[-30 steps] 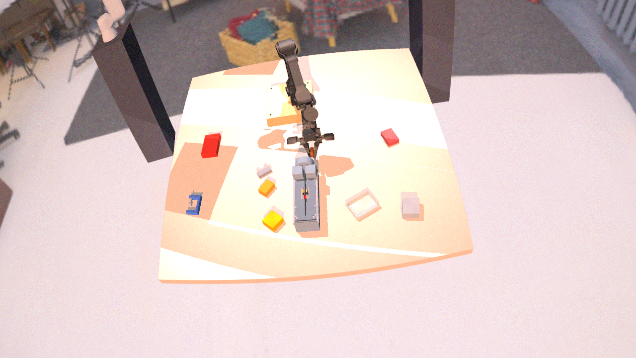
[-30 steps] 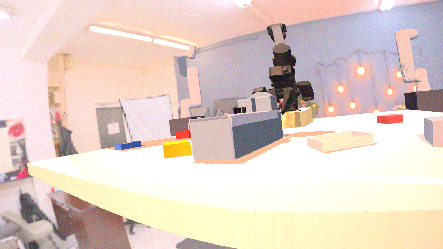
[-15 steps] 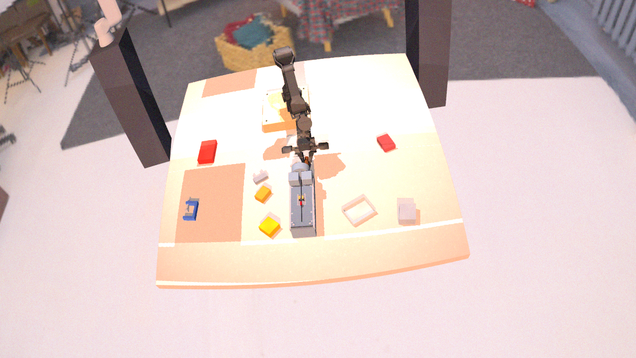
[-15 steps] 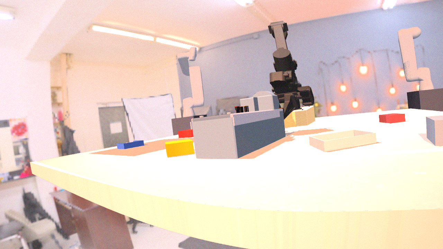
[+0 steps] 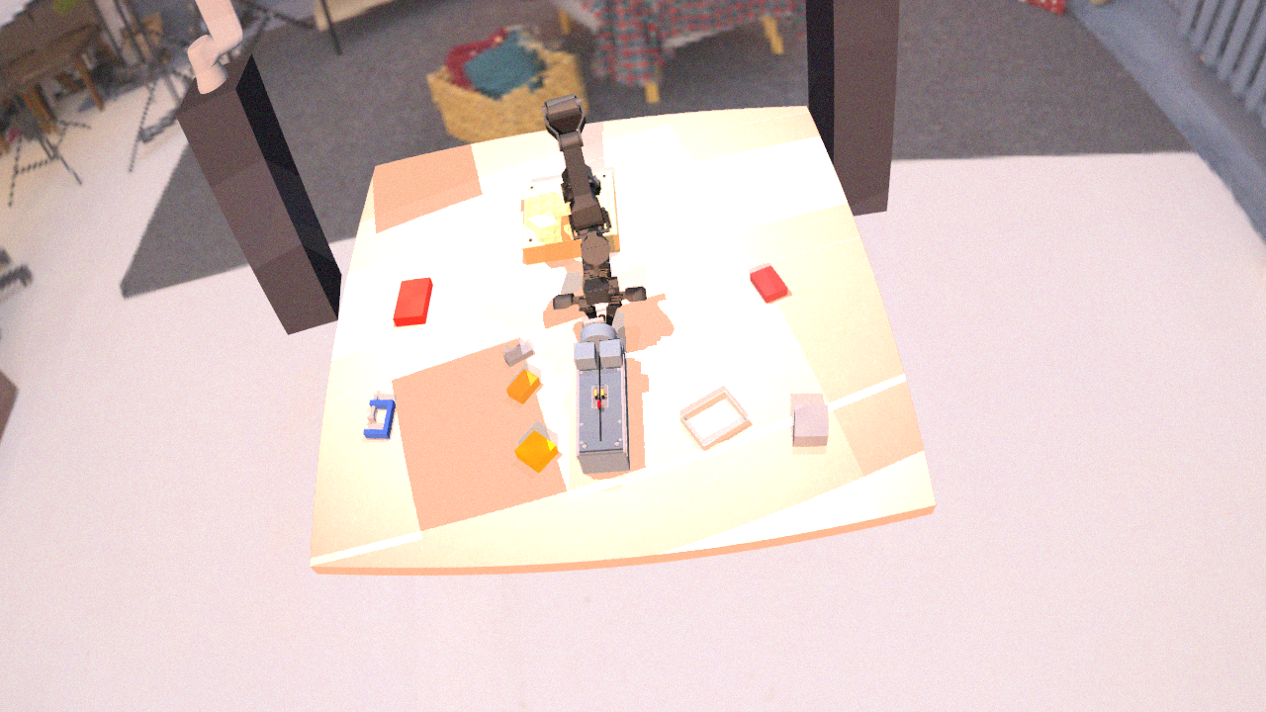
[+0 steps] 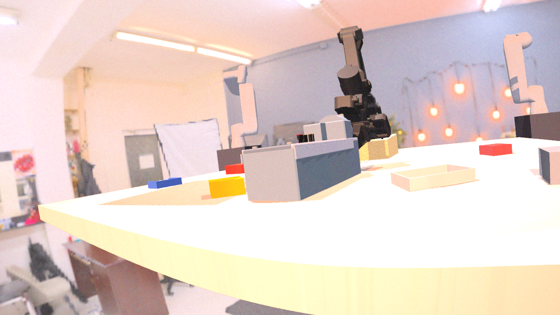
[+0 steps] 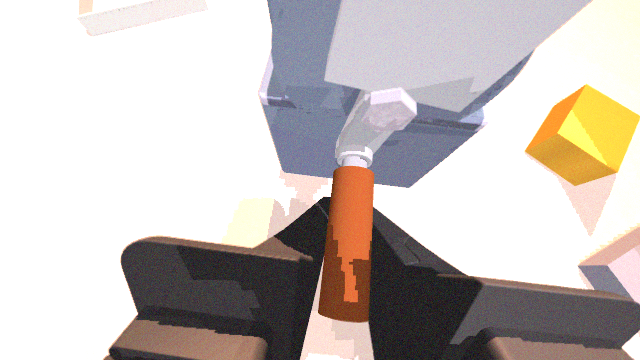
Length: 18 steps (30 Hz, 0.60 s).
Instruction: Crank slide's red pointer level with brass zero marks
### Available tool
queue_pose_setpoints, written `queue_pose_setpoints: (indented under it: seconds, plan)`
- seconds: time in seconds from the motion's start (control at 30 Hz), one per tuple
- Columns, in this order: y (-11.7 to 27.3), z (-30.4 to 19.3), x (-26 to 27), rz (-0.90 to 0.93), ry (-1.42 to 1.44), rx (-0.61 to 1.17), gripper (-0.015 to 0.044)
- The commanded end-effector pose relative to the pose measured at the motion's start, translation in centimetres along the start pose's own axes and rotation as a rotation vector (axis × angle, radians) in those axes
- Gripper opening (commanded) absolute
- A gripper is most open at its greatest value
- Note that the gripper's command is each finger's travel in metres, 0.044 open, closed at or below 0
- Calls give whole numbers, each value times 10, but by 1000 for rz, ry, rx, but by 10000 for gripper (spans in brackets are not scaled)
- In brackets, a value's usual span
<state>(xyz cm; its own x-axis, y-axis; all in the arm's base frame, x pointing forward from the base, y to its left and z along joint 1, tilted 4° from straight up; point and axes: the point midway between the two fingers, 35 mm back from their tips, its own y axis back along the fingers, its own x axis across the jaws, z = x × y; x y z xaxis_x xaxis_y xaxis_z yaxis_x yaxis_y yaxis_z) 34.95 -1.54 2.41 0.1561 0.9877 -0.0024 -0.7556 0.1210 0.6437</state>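
Note:
The grey-blue crank machine (image 5: 603,458) (image 6: 272,174) stands on the table in front of the arm. In the wrist view its metal crank arm (image 7: 357,127) runs from the hub to an orange handle (image 7: 352,215). My gripper (image 5: 601,318) (image 7: 343,207) is shut on the handle, with one dark finger on each side. In the top view the slide's small red pointer (image 5: 598,404) shows on the machine's top, just on the front-edge side of the brass marks (image 5: 598,392). It is too small to judge the exact gap. The handle is hidden in the top and exterior views.
Two orange-yellow blocks (image 5: 523,387) (image 5: 536,451) and a small grey part (image 5: 517,353) lie left of the machine. A blue bracket (image 5: 379,433) and red block (image 5: 412,302) lie farther left. An open tray (image 5: 697,432) (image 6: 432,180), grey block (image 5: 809,426) and red block (image 5: 768,283) lie right.

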Motion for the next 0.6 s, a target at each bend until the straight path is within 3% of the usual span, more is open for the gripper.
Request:
queue_pose_setpoints:
  seconds: [0.0,0.57]
  plan:
    - [-1,-1,-6,-3,1,0,0]
    - [5,5,-27,-5,3,-1,0]
